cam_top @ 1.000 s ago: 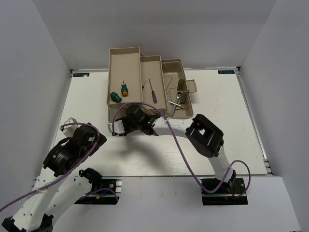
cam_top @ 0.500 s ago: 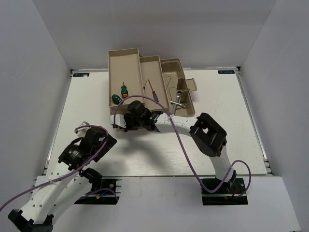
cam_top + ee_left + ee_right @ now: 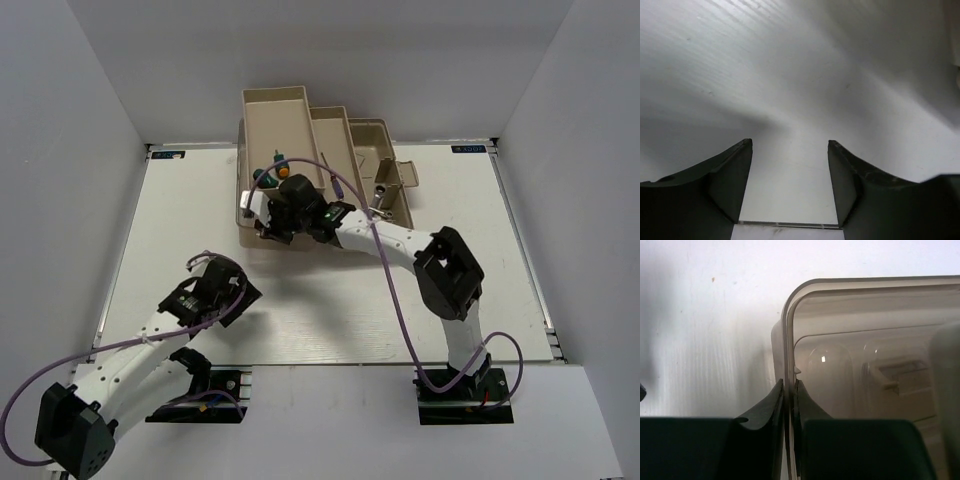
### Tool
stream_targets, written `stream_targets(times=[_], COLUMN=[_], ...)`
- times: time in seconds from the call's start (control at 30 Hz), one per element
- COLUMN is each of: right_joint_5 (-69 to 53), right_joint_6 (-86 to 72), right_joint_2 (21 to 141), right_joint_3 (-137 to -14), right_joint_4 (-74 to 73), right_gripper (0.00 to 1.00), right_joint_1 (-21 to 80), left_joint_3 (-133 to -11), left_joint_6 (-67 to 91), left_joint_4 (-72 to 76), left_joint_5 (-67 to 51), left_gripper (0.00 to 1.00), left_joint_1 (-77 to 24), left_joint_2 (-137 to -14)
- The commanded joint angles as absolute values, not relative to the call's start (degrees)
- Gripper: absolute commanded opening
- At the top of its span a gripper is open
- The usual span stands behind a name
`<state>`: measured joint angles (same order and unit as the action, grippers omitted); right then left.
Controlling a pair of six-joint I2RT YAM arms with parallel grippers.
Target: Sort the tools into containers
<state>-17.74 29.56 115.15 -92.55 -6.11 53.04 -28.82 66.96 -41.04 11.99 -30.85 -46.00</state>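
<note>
From above, the fold-out beige plastic toolbox [image 3: 275, 100] sits at the upper centre of the frame on the white counter [image 3: 450, 260], its trays stepped out. Two stubby green-handled screwdrivers [image 3: 272, 163] lie in the left tray and a silver wrench [image 3: 381, 190] in the right compartment. The right gripper [image 3: 266, 216] reaches to the box's lower left corner. The left gripper [image 3: 236, 290] hangs at lower left, well apart from the box.

The left wrist view shows only bare counter [image 3: 790, 75] ahead of the left gripper [image 3: 790, 145], whose jaws are spread and hold nothing.

In the right wrist view, the right gripper [image 3: 789, 385] has its jaws pressed onto the thin rim of the translucent brown lid [image 3: 865, 310], close to the rounded corner at the centre of the frame.

The step in hand looks like swinging that lid to fold the box shut. The pinch is narrow and on an edge, so the wrist should follow the hinge's arc rather than pull straight. A straight drag could slide the whole box or let the rim slip out. The idle left arm could steady the box's far side. It is also worth checking that no handle stands proud of a tray.
</note>
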Motion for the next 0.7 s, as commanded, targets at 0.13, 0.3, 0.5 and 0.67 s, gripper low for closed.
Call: stream_targets(times=[0.13, 0.3, 0.5, 0.67], right_joint_5=[-19.31, -24.34, -29.97, -33.65], right_joint_6=[20.31, 16.7, 14.86, 13.63], right_joint_2=[100.11, 96.86, 94.57, 93.08], right_joint_3=[-92.57, -87.99, -85.09, -82.71], right_joint_4=[6.93, 9.93, 9.14, 9.49], right_gripper=[0.0, 0.0, 0.0, 0.0], right_joint_1=[47.82, 45.88, 44.47, 44.04], left_joint_3=[-28.48, -32.86, -39.1, -43.94], left_joint_6=[59.96, 55.9, 54.84, 54.32], left_joint_4=[-26.64, -20.67, -14.77, -13.54], left_joint_5=[10.11, 9.06, 6.34, 3.87], left_gripper=[0.4, 0.2, 0.33, 0.41], left_joint_1=[-29.1, -27.08, -22.86, -18.9], left_joint_2=[-52.62, -62.91, -71.45, -76.89])
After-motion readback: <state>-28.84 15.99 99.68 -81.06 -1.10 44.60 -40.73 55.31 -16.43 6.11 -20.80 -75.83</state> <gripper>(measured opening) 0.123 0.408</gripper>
